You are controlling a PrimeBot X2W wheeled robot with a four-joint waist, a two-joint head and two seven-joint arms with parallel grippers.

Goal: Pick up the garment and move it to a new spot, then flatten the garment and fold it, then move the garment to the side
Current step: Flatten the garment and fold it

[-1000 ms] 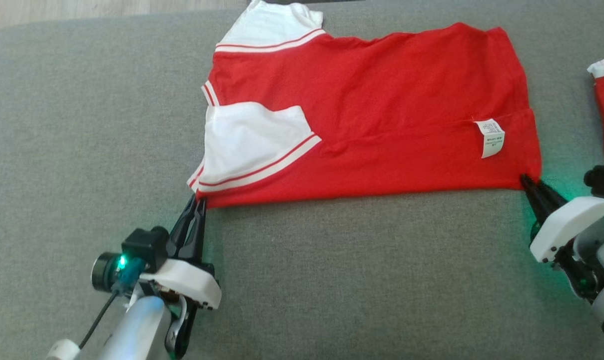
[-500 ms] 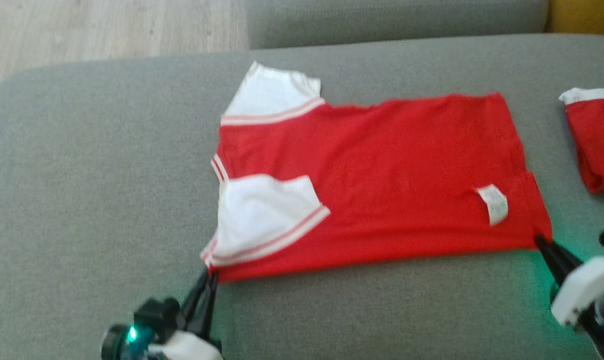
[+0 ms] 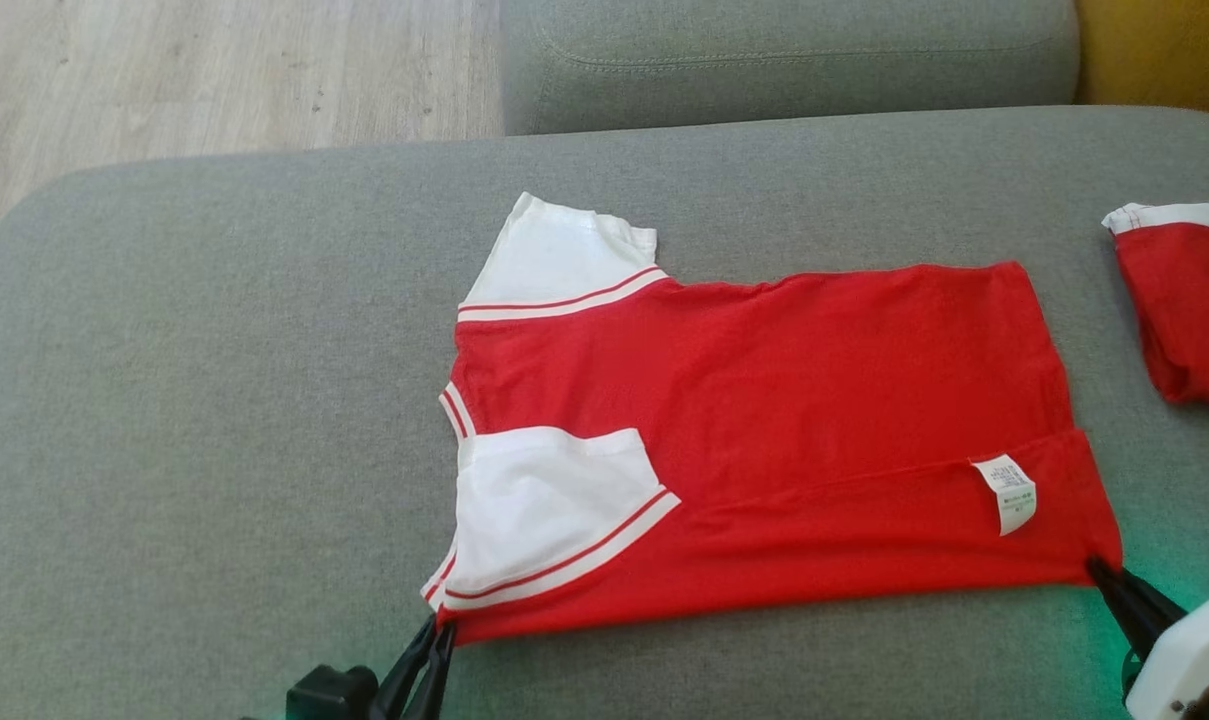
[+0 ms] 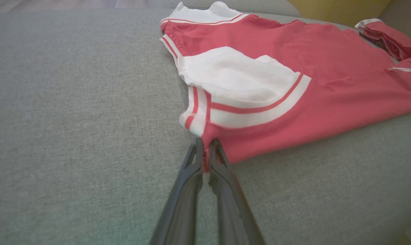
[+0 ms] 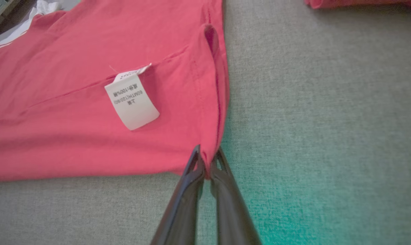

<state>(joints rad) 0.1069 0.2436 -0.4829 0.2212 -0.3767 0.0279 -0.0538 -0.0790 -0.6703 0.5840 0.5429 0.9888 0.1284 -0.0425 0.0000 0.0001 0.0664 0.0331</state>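
Along the lower edge of the head frame, the shirt (image 3: pixel 764 400) lies flat on the sofa (image 3: pixel 214 400), collar end to the left and hem to the right. The left claw (image 3: pixel 436 628) is pinching the near corner under the white sleeve (image 3: pixel 544 500), and the right claw (image 3: pixel 1099 568) is pinching the near hem corner just below the label (image 3: pixel 1006 492). Both pairs of jaws are pressed together on cloth. We judge the step in hand to be dragging the shirt toward us to straighten it. To do it well, we should keep both corners low, pull them toward us together and keep the near edge taut between them. We then let go of it where it is. We should pull gently so the tucked sleeve does not spill out, and stay clear of the second garment (image 3: pixel 1189 310) at the right edge. Compared with a second ago, the whole picture has shifted, so the camera has moved, and the shirt has been pulled toward us too. The shirt now sits lower in the frame, and the sofa back (image 3: pixel 784 60) and the floor (image 3: pixel 214 70) have come into view at the top. The arms have slid mostly out at the bottom. The right claw has finished closing on its corner.
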